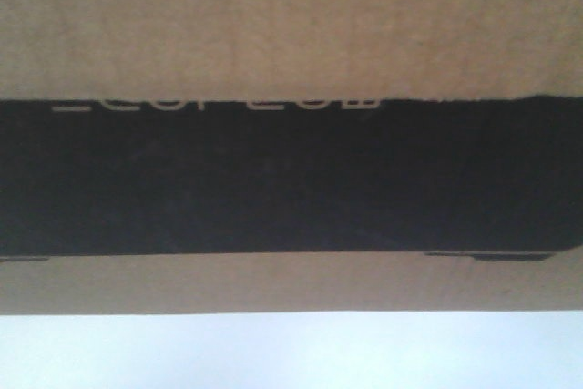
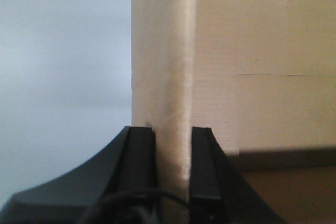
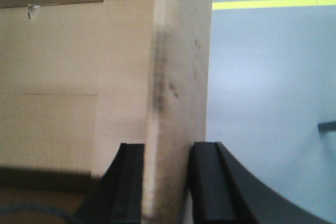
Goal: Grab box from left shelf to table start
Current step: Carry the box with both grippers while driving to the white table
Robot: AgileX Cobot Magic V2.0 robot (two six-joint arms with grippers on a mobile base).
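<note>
Front-facing view, brown corrugated box (image 1: 291, 15), black band (image 1: 291, 179)

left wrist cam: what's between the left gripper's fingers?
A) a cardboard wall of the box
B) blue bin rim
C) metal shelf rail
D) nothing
A: the left gripper has its black fingers close against either side of an upright cardboard wall of the box.

The box (image 1: 291, 25) blocks the front; floor (image 2: 63, 77) outside its walls lies open.

Blurry, top-cropped lettering (image 1: 214, 105) on box (image 1: 291, 15)
</note>
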